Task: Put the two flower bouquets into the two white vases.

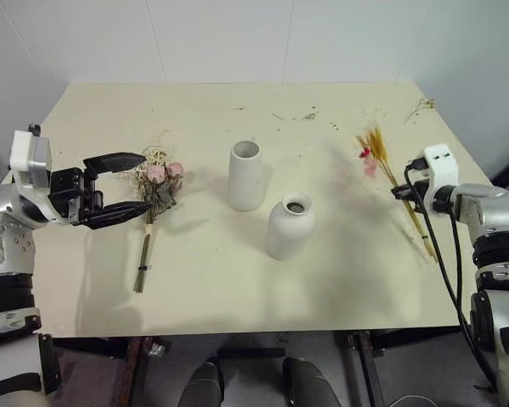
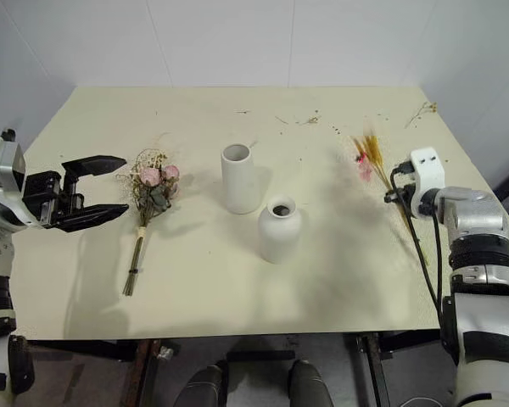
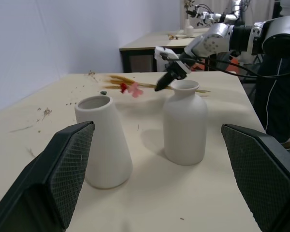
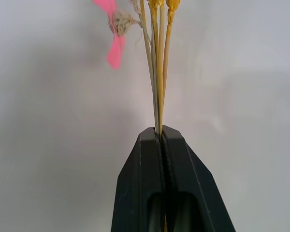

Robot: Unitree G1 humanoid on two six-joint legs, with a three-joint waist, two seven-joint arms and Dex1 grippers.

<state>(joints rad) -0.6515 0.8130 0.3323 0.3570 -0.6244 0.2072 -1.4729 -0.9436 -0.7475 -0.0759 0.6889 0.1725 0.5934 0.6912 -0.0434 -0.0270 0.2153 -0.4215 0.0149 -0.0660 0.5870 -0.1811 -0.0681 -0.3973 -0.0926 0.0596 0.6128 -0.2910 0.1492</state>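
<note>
So my right gripper [image 4: 160,133] is clamped tight on the stems of the wheat bouquet [image 1: 378,156], fingers pinched together with the thin golden stalks running straight out between them. From my wrist cam I can see the stalks plus a bit of bright pink petal off to one side. From the head cam that bouquet sits over on the right side of the table [image 1: 220,297], ear end pointing toward the far edge, and from the left wrist cam it looks lifted a little off the surface.

My left gripper [image 1: 129,185] is wide open, not holding anything, fingers spread and hovering just left of the rose bouquet [image 1: 157,191]. That one lies flat on the table, pink heads and dried sprigs toward the far side, long greenish stems trailing back toward me. Can't tell if my lower finger is brushing the blooms or just close.

Both vases stand upright in the middle of the table, between the two bouquets. The tall cylinder vase [image 1: 247,175] is farther from me, the short bottle vase [image 1: 289,225] is nearer and slightly right of it, close together but not touching. Neither has anything in it.

Some dried bits [image 1: 304,115] are scattered near the far edge
</note>
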